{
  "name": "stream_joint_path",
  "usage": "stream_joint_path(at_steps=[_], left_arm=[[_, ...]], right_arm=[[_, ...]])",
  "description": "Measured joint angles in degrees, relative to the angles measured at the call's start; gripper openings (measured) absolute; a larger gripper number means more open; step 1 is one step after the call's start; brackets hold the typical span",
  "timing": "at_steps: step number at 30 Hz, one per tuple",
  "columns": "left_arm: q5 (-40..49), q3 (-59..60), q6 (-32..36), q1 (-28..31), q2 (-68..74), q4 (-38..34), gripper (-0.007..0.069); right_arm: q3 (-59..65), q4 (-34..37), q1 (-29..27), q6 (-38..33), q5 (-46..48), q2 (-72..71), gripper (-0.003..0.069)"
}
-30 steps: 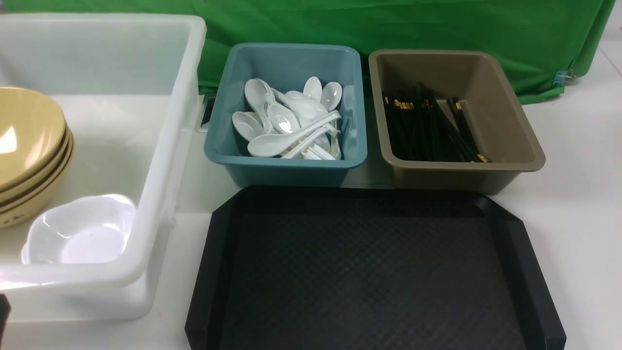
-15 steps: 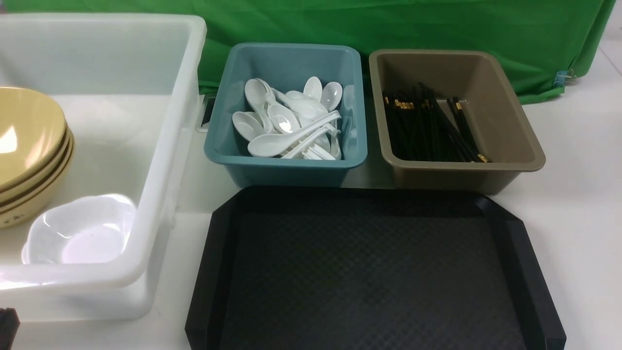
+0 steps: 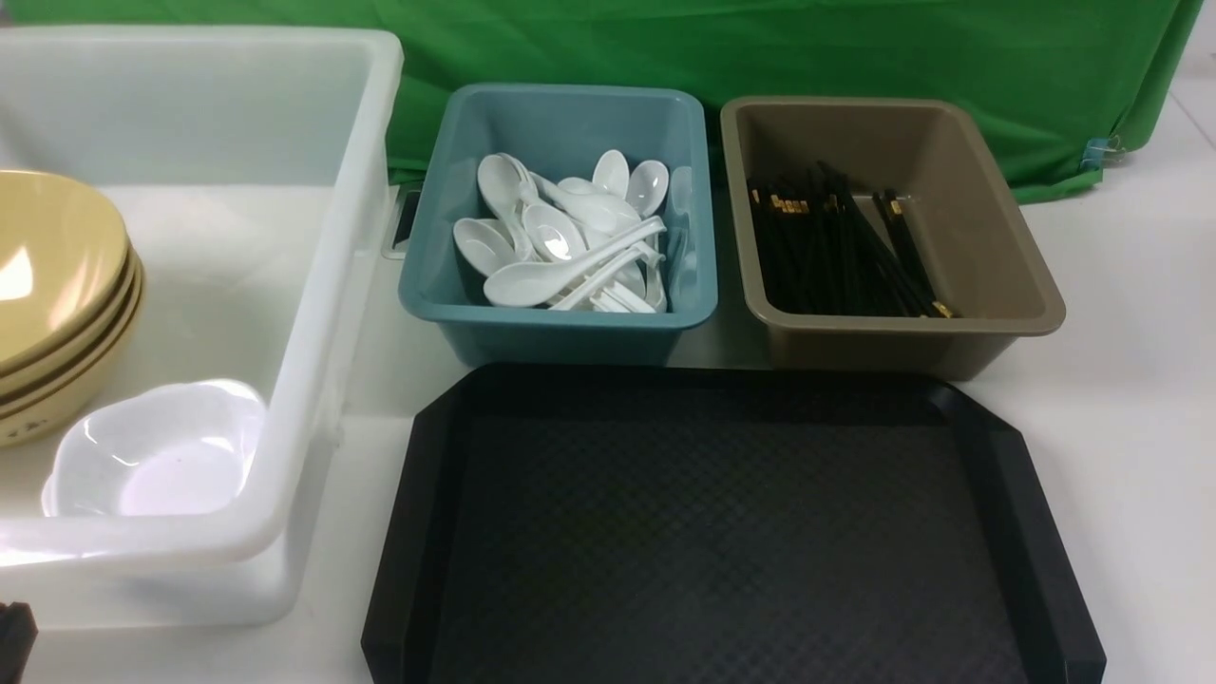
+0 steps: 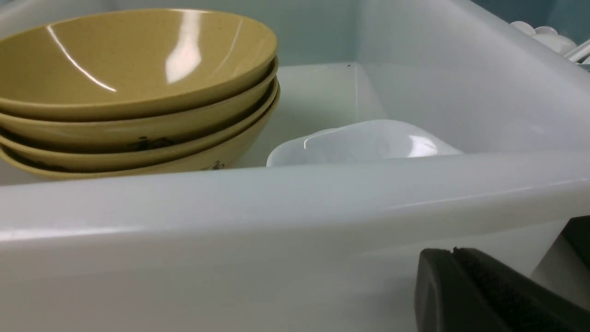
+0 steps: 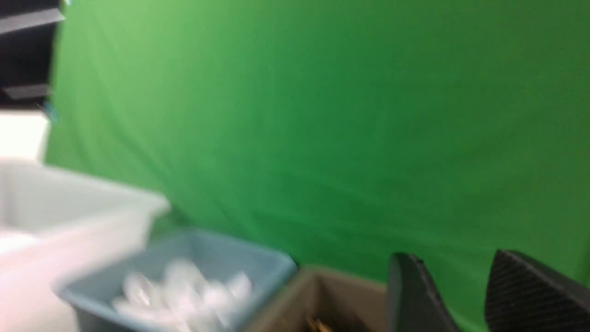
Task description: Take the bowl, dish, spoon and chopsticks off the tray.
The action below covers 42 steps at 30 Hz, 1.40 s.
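In the front view the black tray (image 3: 731, 532) fills the lower centre of the frame with nothing on its textured surface. Behind it, at upper centre, a teal bin (image 3: 560, 328) holds a heap of white soup spoons (image 3: 560, 242), and just right of it a brown bin (image 3: 912, 332) holds black chopsticks (image 3: 836, 252) with gold bands. At the left, a large translucent white tub (image 3: 313, 285) contains a stack of mustard-yellow bowls (image 3: 57, 275) and, just beside the stack, a small white dish (image 3: 157, 451). All stand on the white tabletop (image 3: 1130, 399), with a green cloth (image 3: 760, 47) across the top. Only a dark scrap of the left tool (image 3: 14, 632) shows at the lower left edge here; the left wrist view shows it (image 4: 488, 295) pressed together, low outside the tub's near wall (image 4: 276, 207), and looks over that rim at the bowl stack (image 4: 133, 87) and the dish (image 4: 364, 140). The right tool appears only in the blurred right wrist view (image 5: 465, 295), its two fingers spread apart with nothing between them, held high, well in front of both bins.
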Motion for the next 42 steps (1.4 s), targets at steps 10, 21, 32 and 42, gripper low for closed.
stream_joint_path(at_steps=[10, 21, 32, 42], left_arm=[[0.07, 0.00, 0.56, 0.00, 0.00, 0.11, 0.0018], [0.24, 0.00, 0.67, 0.00, -0.09, 0.17, 0.0018], [0.24, 0.00, 0.76, 0.00, -0.09, 0.17, 0.0018], [0.24, 0.00, 0.88, 0.00, -0.09, 0.65, 0.0018]], right_arm=[[17.52, 0.00, -17.30, -5.77, 17.58, -13.71, 0.0241], [17.59, 0.00, -17.98, -4.01, 19.90, -14.31, 0.0241], [17.59, 0.00, -17.98, -3.95, 19.90, -14.31, 0.0241], [17.59, 0.00, -17.98, -3.95, 19.90, -14.31, 0.0242]])
